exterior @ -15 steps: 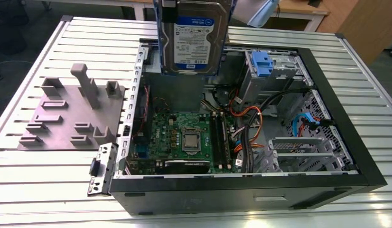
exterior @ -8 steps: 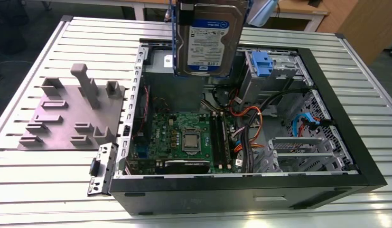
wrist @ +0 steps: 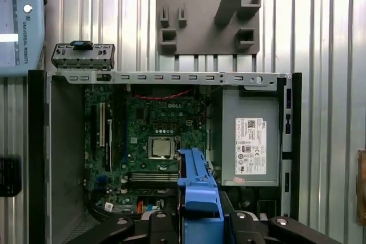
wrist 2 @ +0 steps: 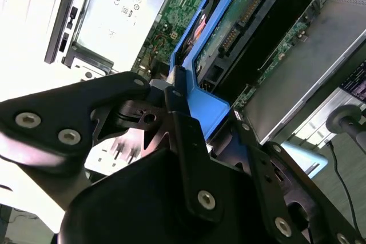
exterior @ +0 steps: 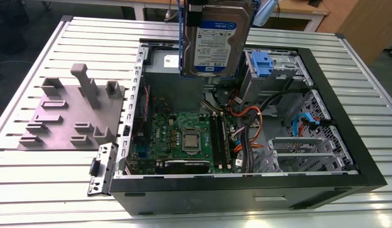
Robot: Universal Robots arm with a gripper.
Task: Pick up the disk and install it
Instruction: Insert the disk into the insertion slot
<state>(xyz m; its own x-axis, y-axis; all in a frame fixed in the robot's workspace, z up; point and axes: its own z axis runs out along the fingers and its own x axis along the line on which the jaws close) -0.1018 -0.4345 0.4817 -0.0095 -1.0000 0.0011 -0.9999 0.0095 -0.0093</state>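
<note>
Clamping the bracket (wrist 2: 201, 104) at its end, the gripper (wrist 2: 194, 112) has its fingers (wrist 2: 126, 92) drawn in tight on the blue plastic, and so carries the disk (wrist 2: 240, 21). In the second wrist view we see the disk's circuit-board face and connector. In the exterior view the disk (exterior: 215, 38) hangs upright with its label turned to the camera, clear of everything beneath it.

Below it lies the open case (exterior: 348, 142), on its side. We see the disk framed between the grey box (exterior: 167, 78) on the exterior view's left and the drive bay (exterior: 278, 71) on the exterior view's right, where a small blue tab (exterior: 262, 64) sits. Deeper in the case we make out the green motherboard (exterior: 183, 137) with its square socket (exterior: 191, 141), and a tangle of orange and blue cables (exterior: 247, 116) beside it. In the first wrist view the grey box (wrist: 251, 147) shows its white sticker.

The case rests on a slatted metal table (exterior: 57, 190). Beside it, on the exterior view's left, lies a grey fixture (exterior: 69, 114) with upright blocks, apart from the case. Near one case corner we see a pendant (wrist: 17, 27) with a red button.
</note>
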